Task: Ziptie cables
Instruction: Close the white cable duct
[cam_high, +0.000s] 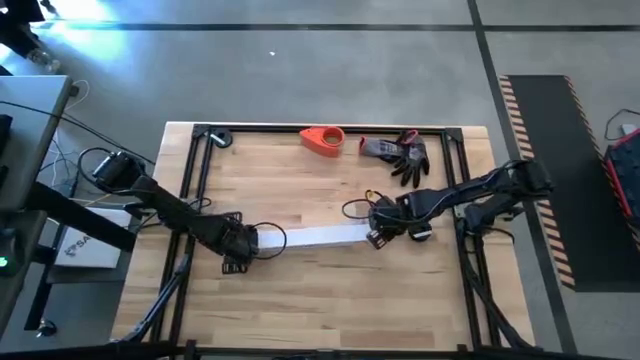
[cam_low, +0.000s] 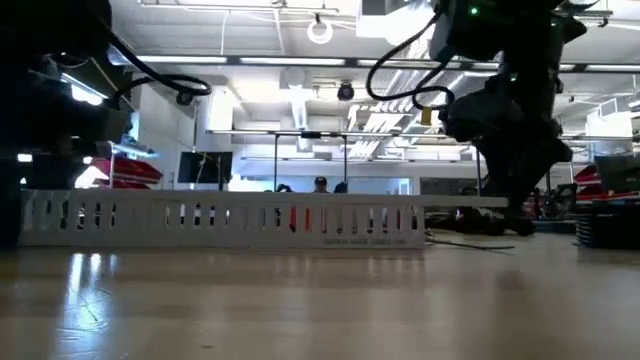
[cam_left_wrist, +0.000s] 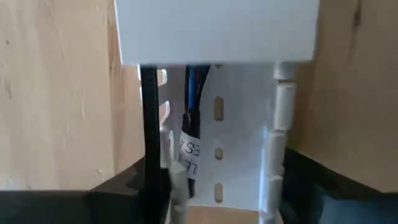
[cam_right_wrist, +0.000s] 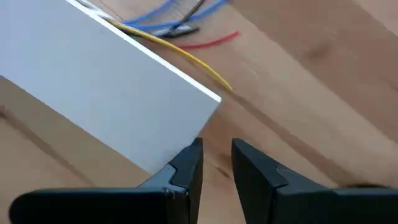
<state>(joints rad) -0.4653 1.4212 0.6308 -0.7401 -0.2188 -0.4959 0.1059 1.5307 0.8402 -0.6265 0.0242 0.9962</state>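
Wood of the table (cam_high: 300, 290) fills the near ground, bare up to the white slotted channel (cam_high: 320, 236), which lies with its long axis running from nine o'clock to three o'clock across the middle. Left gripper (cam_high: 238, 243) sits at the channel's nine o'clock end; its wrist view looks along the partly covered trough, where the cables (cam_left_wrist: 189, 134) lie inside, parallel to the walls, but whether its jaws are parted I cannot tell. Right gripper (cam_right_wrist: 216, 163) hovers at the three o'clock end, jaws narrowly parted and holding nothing, just off the cover's corner; coloured wire ends (cam_right_wrist: 186, 28) spill beyond it. By my judgement either arm reaches the bundle. Farther back, at twelve o'clock, rest an orange tool (cam_high: 322, 139) and a dark glove (cam_high: 400, 153).
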